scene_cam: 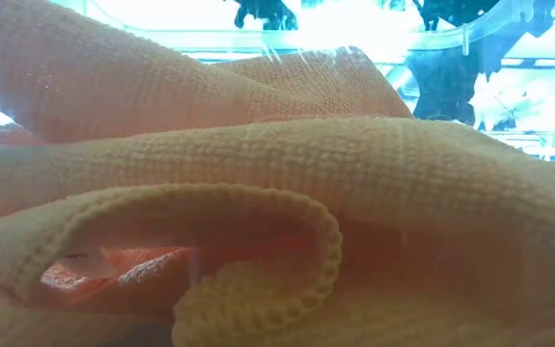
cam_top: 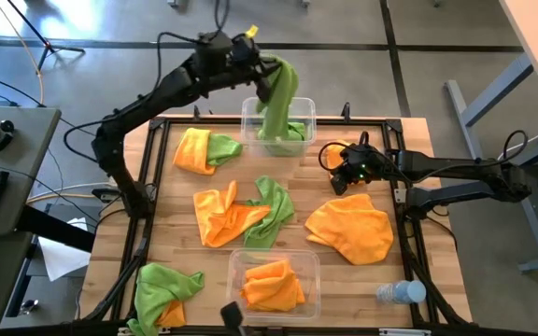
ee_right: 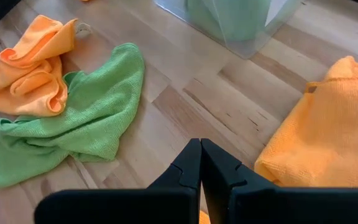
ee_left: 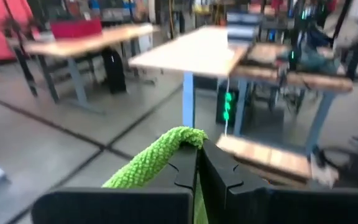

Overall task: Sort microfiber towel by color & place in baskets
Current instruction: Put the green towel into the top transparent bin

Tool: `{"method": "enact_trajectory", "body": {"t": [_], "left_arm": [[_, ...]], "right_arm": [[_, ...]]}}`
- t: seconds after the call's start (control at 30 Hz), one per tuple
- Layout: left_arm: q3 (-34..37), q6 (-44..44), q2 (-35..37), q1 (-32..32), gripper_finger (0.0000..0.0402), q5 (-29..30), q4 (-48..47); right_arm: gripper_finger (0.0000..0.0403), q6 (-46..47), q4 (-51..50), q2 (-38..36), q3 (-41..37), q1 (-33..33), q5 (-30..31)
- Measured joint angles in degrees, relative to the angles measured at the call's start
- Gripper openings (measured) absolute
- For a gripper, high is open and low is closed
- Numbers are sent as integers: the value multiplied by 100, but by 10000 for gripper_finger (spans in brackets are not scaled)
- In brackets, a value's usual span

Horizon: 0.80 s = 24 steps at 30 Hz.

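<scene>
My left gripper is high over the table's far edge, shut on a lime green towel. That towel hangs down into the far clear basket, which holds green cloth. My right gripper hovers shut over bare wood to the right of that basket, with nothing at its fingertips. The near basket holds an orange towel, which fills the low view. My left gripper pinches the green towel's upper end between its two fingers, which point nearly level. Cloth bunches over one finger, so I cannot tell whether it is one layer or several. The towel hangs slack below, its lower end in the far basket.
Loose towels lie on the table: an orange and green pair at far left, an orange and green pile in the middle, a large orange one at right, and a green one at near left. A clear bottle lies at near right.
</scene>
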<state>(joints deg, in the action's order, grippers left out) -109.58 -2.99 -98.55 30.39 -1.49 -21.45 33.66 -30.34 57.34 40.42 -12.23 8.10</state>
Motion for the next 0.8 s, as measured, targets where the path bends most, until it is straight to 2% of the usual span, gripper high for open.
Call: {"method": "enact_trajectory", "body": {"t": [0.13, 0.3, 0.57, 0.8], "left_arm": [[-7, 319, -152, -111, 0, 34, -895], [-7, 889, -436, -222, 0, 379, -1932], [-7, 1586, -1359, 10, 0, 339, -2073], [0, 2815, -2015, 116, 1, 146, -2067]], "right_arm": [[4, 208, -41, 0, 0, 0, 106], [4, 363, -43, 0, 0, 0, 294], [4, 681, -32, 0, 0, -1, 389], [4, 907, -34, 0, 0, 0, 511]]}}
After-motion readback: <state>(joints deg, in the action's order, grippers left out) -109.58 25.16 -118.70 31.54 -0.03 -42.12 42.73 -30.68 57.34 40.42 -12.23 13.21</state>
